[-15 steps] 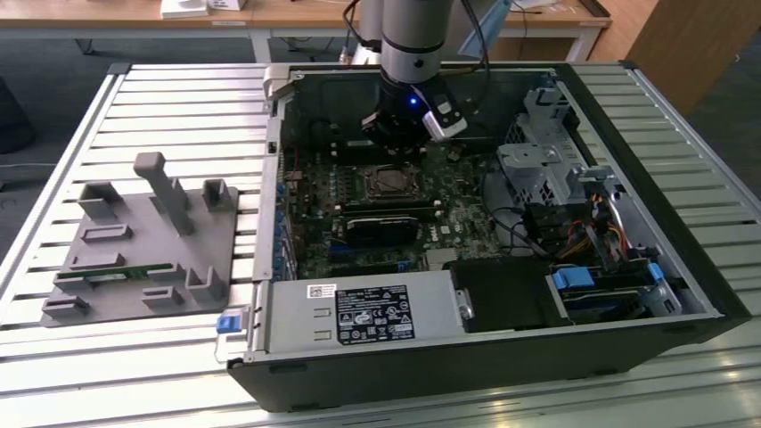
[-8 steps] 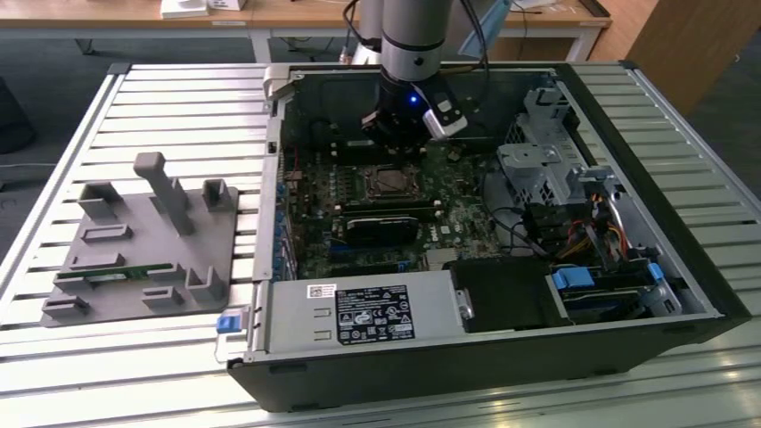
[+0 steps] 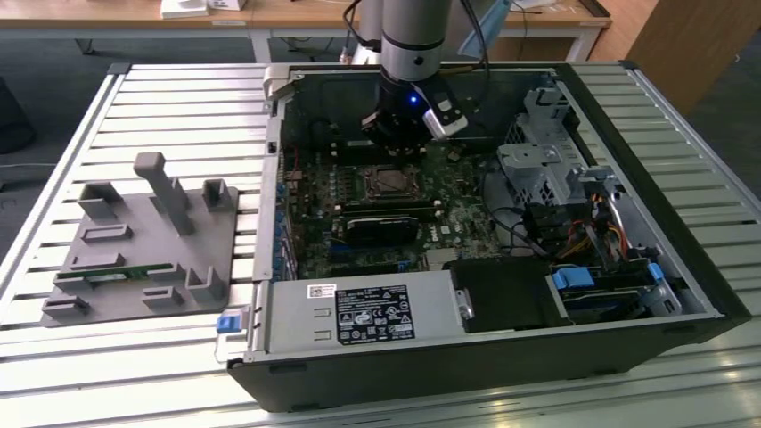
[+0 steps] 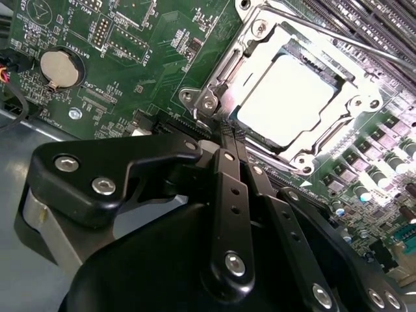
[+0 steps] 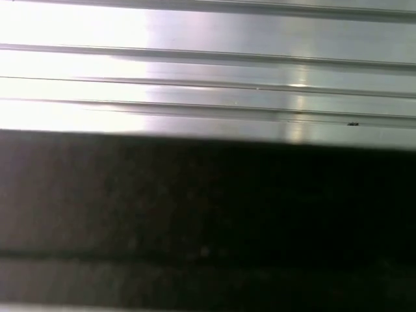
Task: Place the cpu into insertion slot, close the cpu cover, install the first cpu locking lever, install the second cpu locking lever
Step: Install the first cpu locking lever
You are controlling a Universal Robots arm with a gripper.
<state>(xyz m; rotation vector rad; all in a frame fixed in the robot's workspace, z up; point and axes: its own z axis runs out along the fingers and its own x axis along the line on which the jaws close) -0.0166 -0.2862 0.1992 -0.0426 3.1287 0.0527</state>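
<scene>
Hovering beside the insertion slot (image 4: 286,97), the gripper (image 4: 227,140) has its fingers (image 4: 224,169) pressed together, empty; the cpu (image 4: 286,101) sits seated under the closed cpu cover (image 4: 224,71), ready for locking.

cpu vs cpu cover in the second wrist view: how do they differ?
The cpu is a solid flat plate with a pale matte top; the cpu cover is a shiny metal frame with an open middle. The cpu sits inside, showing through the cut-out; the cpu cover lies around its edges. Both are square and lie flat over the socket on the green board, just beyond the shut gripper.
</scene>
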